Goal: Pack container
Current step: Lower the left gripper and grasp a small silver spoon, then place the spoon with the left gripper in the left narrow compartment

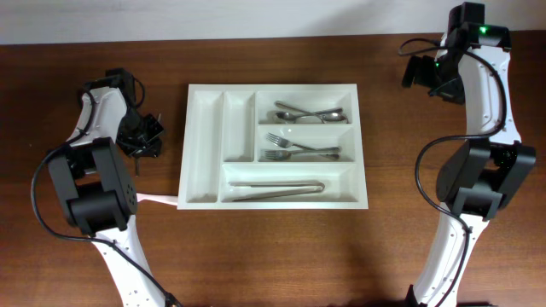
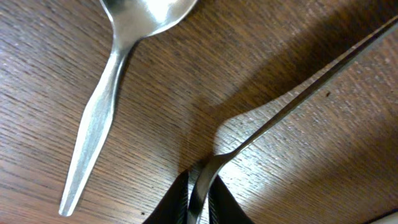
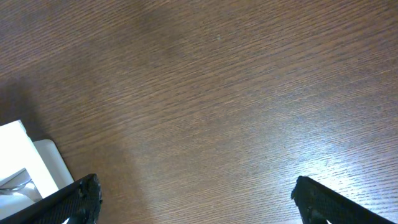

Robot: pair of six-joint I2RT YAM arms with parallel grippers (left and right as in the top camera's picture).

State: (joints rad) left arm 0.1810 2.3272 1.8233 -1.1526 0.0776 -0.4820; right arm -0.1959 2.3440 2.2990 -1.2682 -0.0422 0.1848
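Observation:
The white container (image 1: 204, 147) lies in the middle of the table. Its top long compartment holds spoons (image 1: 309, 113), the middle one forks (image 1: 299, 148) and the bottom one tongs (image 1: 277, 188). Its two narrow upright compartments hold nothing. My left gripper (image 1: 142, 136) is low over the table just left of the container. In the left wrist view it (image 2: 199, 182) is shut on the curved neck of a thin metal utensil (image 2: 298, 93). A loose spoon (image 2: 99, 118) lies beside it. My right gripper (image 1: 422, 72) is open and empty at the far right, and its wrist view (image 3: 193, 199) shows bare wood.
A white stick-like utensil (image 1: 159, 199) lies on the table by the container's lower left corner. A corner of the container (image 3: 22, 165) shows at the lower left of the right wrist view. Both arms reach in from the table's front edge.

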